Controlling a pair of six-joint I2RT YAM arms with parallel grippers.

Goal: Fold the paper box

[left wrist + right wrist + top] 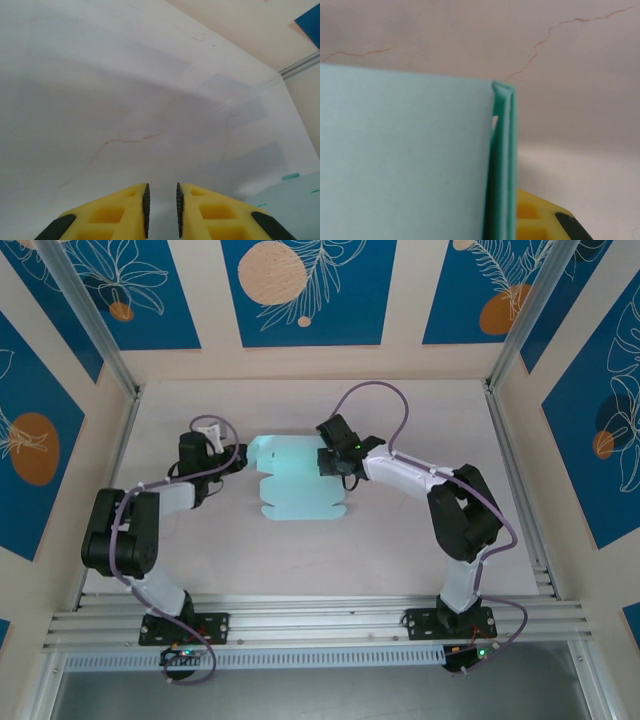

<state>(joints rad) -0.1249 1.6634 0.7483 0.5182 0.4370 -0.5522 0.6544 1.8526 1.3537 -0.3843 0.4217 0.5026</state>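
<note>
White tabletop (400, 540), paper box (295, 485) flat, right hand (328, 462) grasping folded edge, left hand (162, 202) slightly parted

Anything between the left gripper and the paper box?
Nothing visible. The left gripper sits just off the left edge of the paper box, with bare table between them. In the left wrist view the sheet's corner lies to the right of the fingers. The right gripper grips the opposite edge, out of the way.

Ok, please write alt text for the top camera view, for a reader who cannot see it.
An unfolded pale blue paper box lies on a white table. The right fingers grip its right edge; the left fingers are by its far left corner. Blue leaf-print panels stand around the table.
</note>
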